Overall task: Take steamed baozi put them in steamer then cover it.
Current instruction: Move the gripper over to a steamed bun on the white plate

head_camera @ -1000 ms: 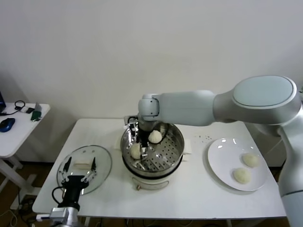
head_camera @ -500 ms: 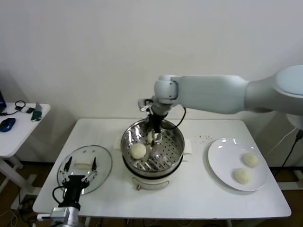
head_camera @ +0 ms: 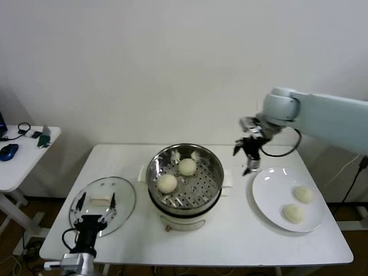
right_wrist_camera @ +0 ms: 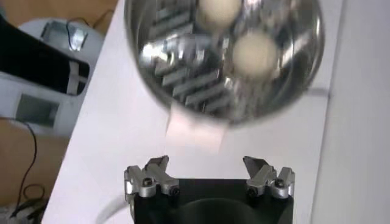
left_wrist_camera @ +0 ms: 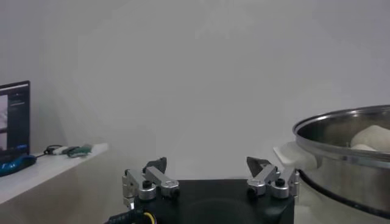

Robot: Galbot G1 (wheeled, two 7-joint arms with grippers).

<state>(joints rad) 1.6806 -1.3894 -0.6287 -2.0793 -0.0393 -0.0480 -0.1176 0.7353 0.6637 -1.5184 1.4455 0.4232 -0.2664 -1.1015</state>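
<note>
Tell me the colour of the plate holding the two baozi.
White; the plate shows best in the head view.

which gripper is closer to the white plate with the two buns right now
Right. The right gripper hangs high over the table between the steamer and the white plate, while the left gripper sits across the table, over the glass lid.

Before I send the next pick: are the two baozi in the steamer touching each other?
Apart. The head view shows bare perforated tray between the rear baozi and the front-left baozi inside the steamer.
</note>
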